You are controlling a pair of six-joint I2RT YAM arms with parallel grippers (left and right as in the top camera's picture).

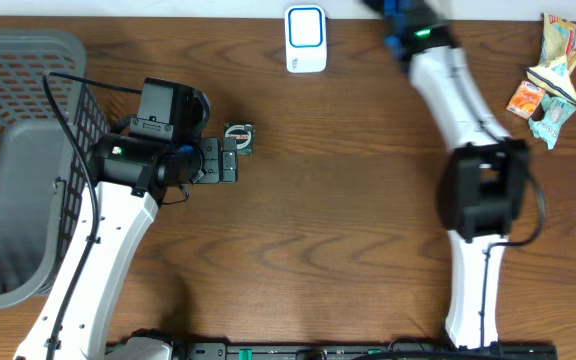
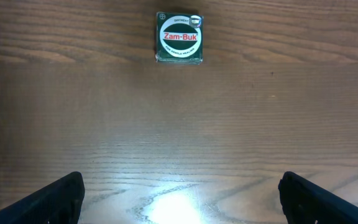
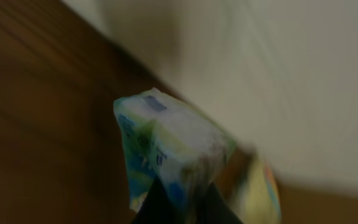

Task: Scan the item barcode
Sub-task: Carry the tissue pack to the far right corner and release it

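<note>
The basket [image 1: 28,50] at 9 o'clock is empty; left gripper [image 2: 182,190] gapes empty, Zam-Buk box [image 2: 179,38] at its 12; blurred right gripper [image 3: 188,208] pinches a packet [image 3: 173,146]

Dark wooden table [image 1: 328,230], seen from above. Resting directly on it: grey mesh basket [image 1: 28,45] at left edge; small green Zam-Buk box [image 1: 239,137] left of centre; white-and-blue scanner [image 1: 306,38] at far edge; crumpled snack packets [image 1: 553,80] in far right corner.

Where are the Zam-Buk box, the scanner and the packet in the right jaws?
Zam-Buk box [image 2: 179,38]: left wrist view, centre of its top label.
scanner [image 1: 306,38]: overhead view, its blue-edged face.
packet [image 3: 173,146]: right wrist view, its white front panel.
</note>
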